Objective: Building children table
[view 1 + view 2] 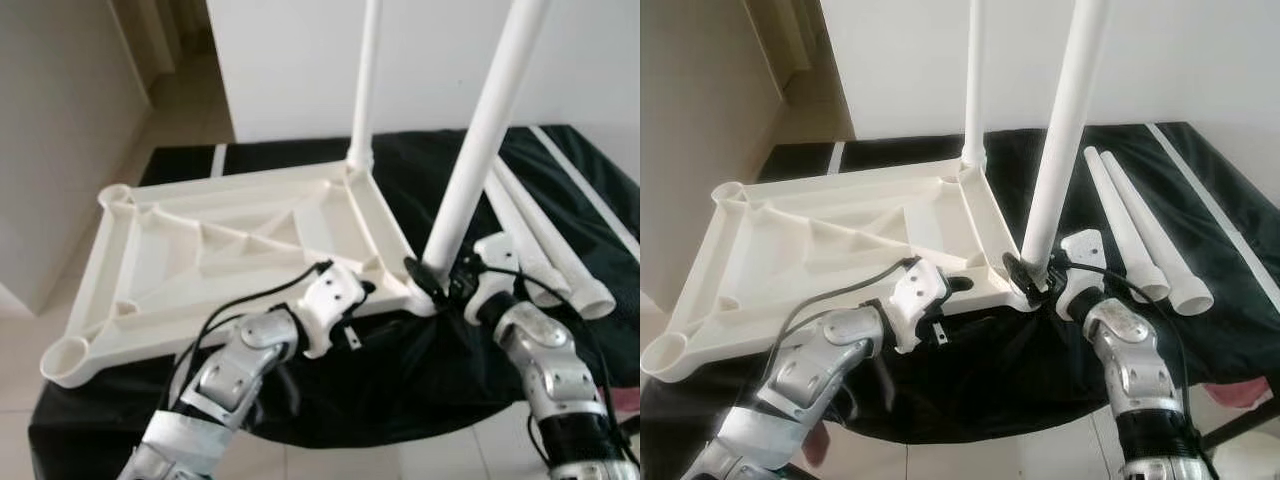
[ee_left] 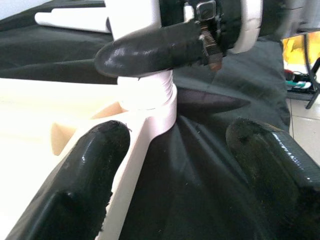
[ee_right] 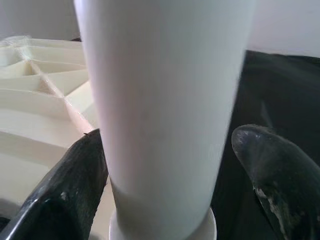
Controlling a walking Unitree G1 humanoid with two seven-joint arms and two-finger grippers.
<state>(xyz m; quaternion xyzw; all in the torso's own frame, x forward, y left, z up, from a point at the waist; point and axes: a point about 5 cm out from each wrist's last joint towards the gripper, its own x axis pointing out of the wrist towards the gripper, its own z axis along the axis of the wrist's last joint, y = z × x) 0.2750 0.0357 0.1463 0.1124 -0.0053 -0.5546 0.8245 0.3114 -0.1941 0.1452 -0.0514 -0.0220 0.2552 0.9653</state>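
Tabletop (image 1: 210, 250) lies upside down on the black cloth (image 1: 420, 370), ribbed underside up, and I can see two white legs already standing in its far and near right corner sockets. On my right side, the right gripper (image 1: 432, 280) sits at the base of the near leg (image 1: 480, 140), just above the socket. From the right wrist camera its fingers (image 3: 70, 190) stand either side of the leg; the one on the tabletop side looks pressed to it, the other shows a narrow gap, so I cannot tell whether it truly grips. The left gripper (image 2: 180, 165) is at the tabletop's near edge, just beside that same corner. Its fingers are spread wide, one resting against the white rim, the other over the cloth, with nothing clasped between them. Two spare legs (image 1: 1140, 240) lie flat on the cloth beside the right arm, side by side, wide ends toward me. The far leg (image 1: 365, 80) rises upright past the frame's top.
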